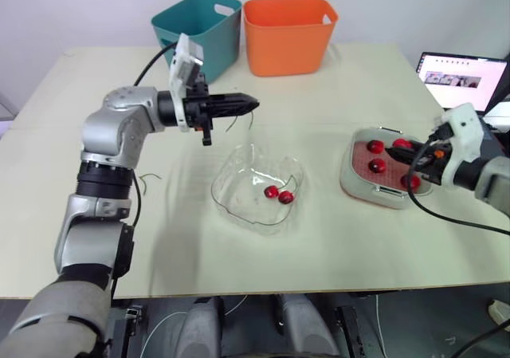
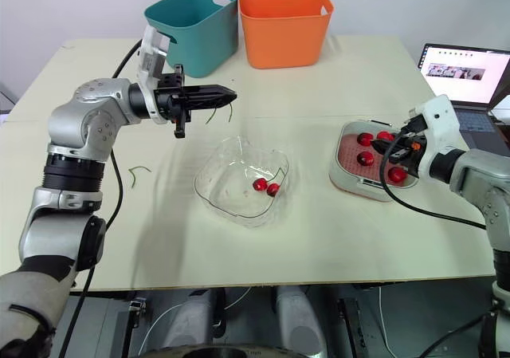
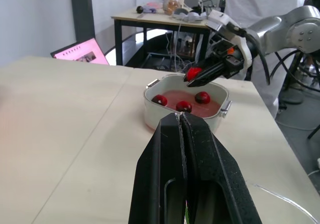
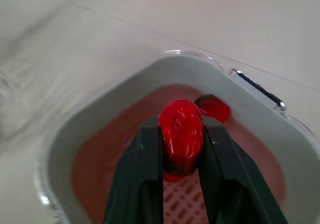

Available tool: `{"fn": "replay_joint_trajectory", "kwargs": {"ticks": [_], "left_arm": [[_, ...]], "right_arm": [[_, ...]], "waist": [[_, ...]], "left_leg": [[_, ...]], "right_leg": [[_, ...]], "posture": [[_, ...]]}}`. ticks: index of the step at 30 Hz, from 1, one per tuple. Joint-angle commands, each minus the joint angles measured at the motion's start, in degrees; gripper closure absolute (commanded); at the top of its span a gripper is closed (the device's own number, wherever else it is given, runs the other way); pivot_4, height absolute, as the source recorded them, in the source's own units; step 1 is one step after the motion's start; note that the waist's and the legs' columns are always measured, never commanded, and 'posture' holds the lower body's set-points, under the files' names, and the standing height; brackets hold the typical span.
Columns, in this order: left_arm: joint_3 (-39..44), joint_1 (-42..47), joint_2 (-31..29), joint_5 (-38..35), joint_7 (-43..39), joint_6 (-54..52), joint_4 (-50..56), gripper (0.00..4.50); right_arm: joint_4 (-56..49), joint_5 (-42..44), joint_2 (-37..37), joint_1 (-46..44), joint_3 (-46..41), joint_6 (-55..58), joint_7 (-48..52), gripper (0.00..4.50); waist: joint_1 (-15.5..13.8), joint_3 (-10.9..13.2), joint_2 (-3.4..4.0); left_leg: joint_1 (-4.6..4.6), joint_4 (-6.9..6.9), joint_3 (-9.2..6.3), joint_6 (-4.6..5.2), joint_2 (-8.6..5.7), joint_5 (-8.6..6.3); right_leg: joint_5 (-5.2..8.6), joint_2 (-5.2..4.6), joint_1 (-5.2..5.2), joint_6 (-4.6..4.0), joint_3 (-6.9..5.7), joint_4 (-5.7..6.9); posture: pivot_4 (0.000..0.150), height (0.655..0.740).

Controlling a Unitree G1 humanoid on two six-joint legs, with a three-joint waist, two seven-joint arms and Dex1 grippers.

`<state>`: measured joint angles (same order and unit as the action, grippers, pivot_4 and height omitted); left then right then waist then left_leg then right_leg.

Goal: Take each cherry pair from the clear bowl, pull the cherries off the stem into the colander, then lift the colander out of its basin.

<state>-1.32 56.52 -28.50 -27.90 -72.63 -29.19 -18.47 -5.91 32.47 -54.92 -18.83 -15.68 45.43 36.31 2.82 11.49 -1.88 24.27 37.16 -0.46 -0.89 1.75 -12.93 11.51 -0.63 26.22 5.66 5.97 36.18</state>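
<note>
The clear bowl (image 1: 231, 168) sits mid-table with one cherry pair (image 1: 279, 193) lying in it. Above and behind the bowl my left gripper (image 1: 253, 100) is shut on a thin green stem (image 1: 250, 119) that dangles from its tips. At the right stands the pale basin (image 1: 349, 179) with the pink colander (image 1: 392, 173) inside, holding three loose cherries (image 1: 377, 166). My right gripper (image 1: 396, 151) hovers over the colander, shut on a single red cherry (image 4: 180, 133).
A teal bin (image 1: 199, 25) and an orange bin (image 1: 288, 33) stand at the table's back edge. An open laptop (image 1: 462, 79) is at the far right. A loose stem (image 1: 149, 178) lies on the table left of the bowl.
</note>
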Motion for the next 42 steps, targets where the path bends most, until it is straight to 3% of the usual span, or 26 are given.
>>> {"fn": "replay_joint_trajectory", "kwargs": {"ticks": [1,8,11,14,23,30,41,42], "left_arm": [[0.4,1.3,0.0,0.2,-0.2,1.0,0.7,4.5],[1.2,1.2,-0.6,0.2,0.4,0.5,1.0,4.5],[1.9,0.8,-1.3,0.0,1.1,0.0,1.3,4.5],[5.6,-0.8,-4.6,-1.2,3.9,-2.9,1.9,4.5],[12.4,-15.0,-16.7,-4.4,6.2,-15.9,4.1,4.5],[17.0,-20.6,-19.4,-3.9,9.8,-18.0,-6.8,4.5],[11.9,-14.1,-12.0,-0.7,9.5,-15.6,-20.6,4.5],[11.7,-13.2,-11.4,-0.2,9.5,-14.7,-22.5,4.29]], "right_arm": [[2.4,-2.7,0.6,-1.7,-0.9,-2.9,-0.7,2.63],[3.6,-3.9,0.9,-1.9,-1.6,-3.0,0.3,0.21],[2.8,-2.6,1.7,-3.5,-3.2,-2.4,0.3,0.21],[-5.5,5.8,3.8,-8.1,-3.1,3.6,2.0,0.21],[-23.9,23.0,13.4,-22.4,10.0,19.9,-1.2,0.21],[-28.7,19.3,19.9,-32.0,26.4,23.3,-3.1,0.21],[-26.9,11.8,19.9,-34.2,31.6,18.5,1.2,0.21],[-27.1,11.8,19.9,-34.1,31.4,18.6,1.5,0.2]], "waist": [[-0.2,0.0,0.0],[-0.3,0.0,0.0],[-0.1,0.0,0.0],[0.7,0.0,0.02],[1.1,0.0,0.05],[0.5,0.0,0.02],[-0.2,-0.1,-0.07],[-0.1,-0.1,-0.07]], "left_leg": [[0.01,0.0,0.0,0.0,-0.01,0.0],[0.02,0.02,0.0,0.0,-0.01,0.0],[0.02,0.02,0.0,0.0,-0.01,0.0],[-0.01,0.0,0.0,0.0,0.01,0.0],[-0.1,-0.06,-0.08,0.01,0.09,-0.01],[0.12,0.05,-0.1,0.01,0.07,0.0],[0.13,0.1,-0.09,0.0,0.04,0.0],[0.13,0.08,-0.08,0.0,0.05,0.0]], "right_leg": [[0.0,-0.01,0.01,0.0,0.0,0.0],[0.0,-0.01,-0.01,0.0,0.01,-0.01],[0.0,-0.01,-0.01,0.0,0.0,0.0],[-0.01,0.01,0.02,0.01,0.02,0.02],[0.01,0.06,0.01,-0.01,-0.06,0.17],[0.12,-0.08,0.08,-0.22,-0.18,0.06],[0.01,-0.08,0.06,-0.05,-0.2,0.04],[-0.01,-0.06,0.09,-0.05,-0.2,0.05]], "posture": [[0.15,0.74],[0.15,0.74],[0.15,0.74],[0.15,0.74],[0.15,0.74],[0.15,0.74],[0.15,0.74],[0.15,0.74]]}}
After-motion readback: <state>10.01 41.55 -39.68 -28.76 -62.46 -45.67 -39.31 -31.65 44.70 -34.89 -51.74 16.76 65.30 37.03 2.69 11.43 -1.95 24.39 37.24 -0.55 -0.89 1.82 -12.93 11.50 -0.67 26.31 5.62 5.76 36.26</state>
